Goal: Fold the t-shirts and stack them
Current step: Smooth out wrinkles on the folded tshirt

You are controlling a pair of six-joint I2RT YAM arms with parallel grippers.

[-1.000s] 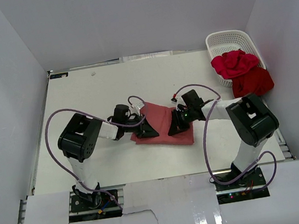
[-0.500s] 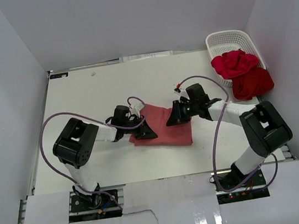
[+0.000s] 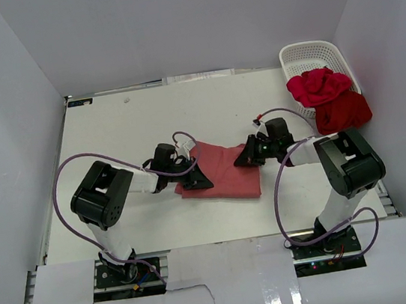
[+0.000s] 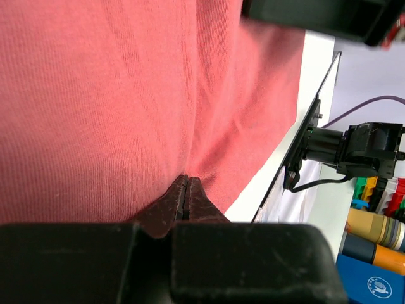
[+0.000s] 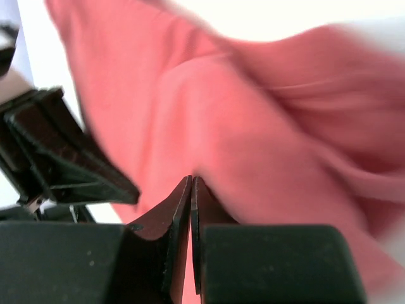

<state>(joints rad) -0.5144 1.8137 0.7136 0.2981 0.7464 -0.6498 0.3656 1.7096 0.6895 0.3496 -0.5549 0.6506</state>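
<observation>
top external view: the folded salmon-red t-shirt (image 3: 225,173) lies mid-surface (image 3: 125,133). the left gripper (image 3: 199,180) is closed over the shirt's lower middle and the right gripper (image 3: 243,158) is closed at its upper right corner. left wrist view shows a crease running to the shut tips; i cannot tell whether cloth is pinched. if either arm pulls away with fabric caught, the fold could drag open or bunch. the crimson t-shirt (image 3: 319,86) and darker red t-shirt (image 3: 342,111) spill from the basket (image 3: 310,50), so one grab might lift both.
</observation>
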